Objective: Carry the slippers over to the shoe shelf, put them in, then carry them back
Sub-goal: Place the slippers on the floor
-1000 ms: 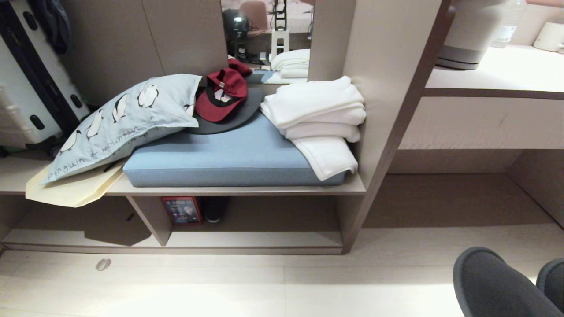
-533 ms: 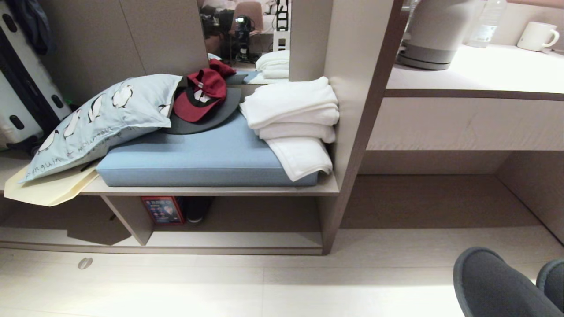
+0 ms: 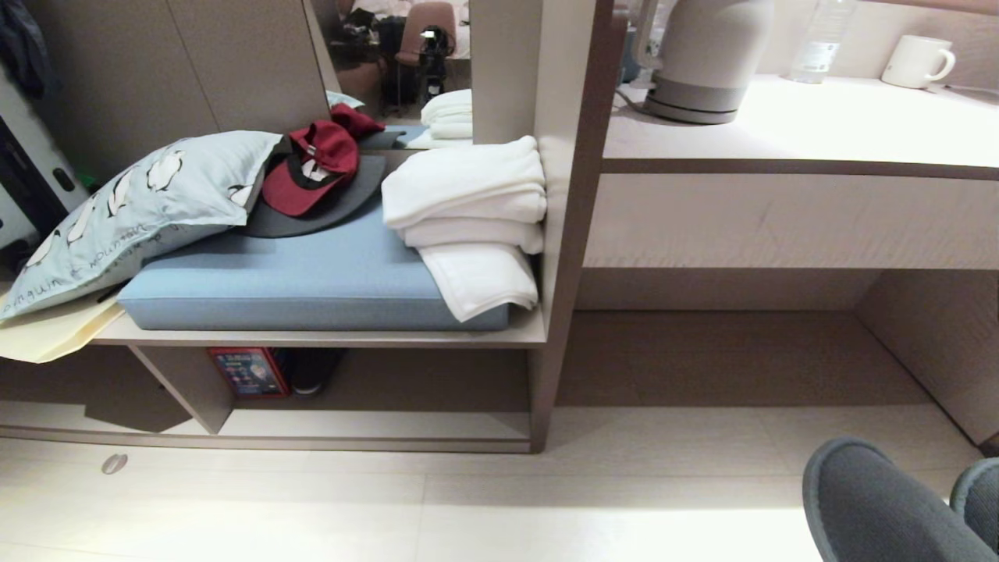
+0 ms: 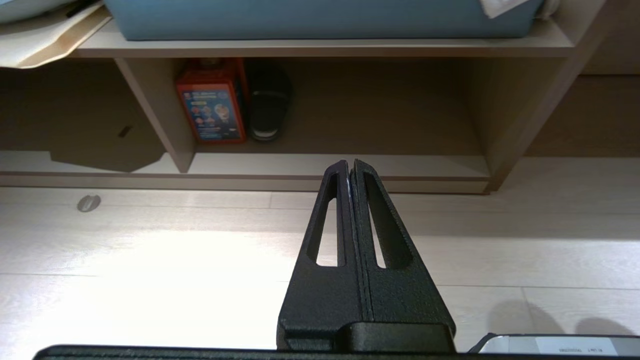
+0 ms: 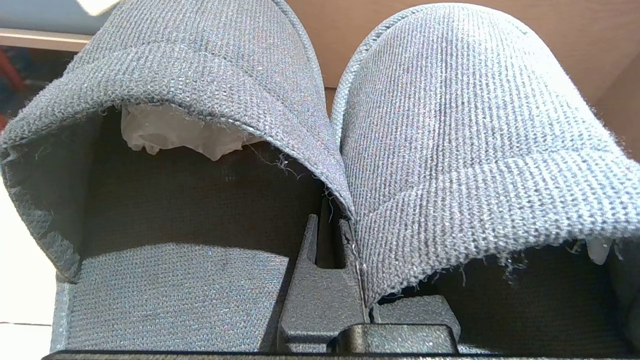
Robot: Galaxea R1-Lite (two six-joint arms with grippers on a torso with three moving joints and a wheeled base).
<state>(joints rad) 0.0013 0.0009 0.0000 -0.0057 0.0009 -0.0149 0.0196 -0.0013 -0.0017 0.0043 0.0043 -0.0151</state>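
Together, two dark grey knitted fabric slippers [image 5: 320, 150] with closed rounded toes sit side by side on the right gripper [image 5: 345, 235], their inner edges touching; in the head view both toes show at the lower right corner, above the pale floor [image 3: 468, 507]. The right gripper's black fingers are pressed together between the pair, pinching the touching inner edges, so the slippers are carried in the claw itself, toes pointing away from the wrist. White stuffing [image 5: 170, 135] shows inside one slipper. One left gripper [image 4: 351, 165] hangs over the floor with its two black fingers closed flat against each other and nothing between them. Ahead and to the left stands the low pale beige wooden shoe shelf [image 3: 375, 425], split by one slanting divider [image 3: 175, 386]; in its right compartment, at the back against the divider, stand one red printed box [image 3: 248, 371] and one black sandal [image 3: 312, 371] just beside it. On the board above lie one long light blue cushion [image 3: 296, 285], one pale penguin-print pillow [image 3: 117, 207], one red cap [image 3: 308, 168] on a dark grey hat [image 3: 343, 207], one stack of folded white towels [image 3: 468, 215], and one cream paper envelope [image 3: 47, 336] overhanging the edge. To the right, a counter [image 3: 819, 125] carries one grey kettle [image 3: 702, 55], one clear bottle [image 3: 819, 43] and one white mug [image 3: 917, 61]. The slippers are well apart from the shelf.
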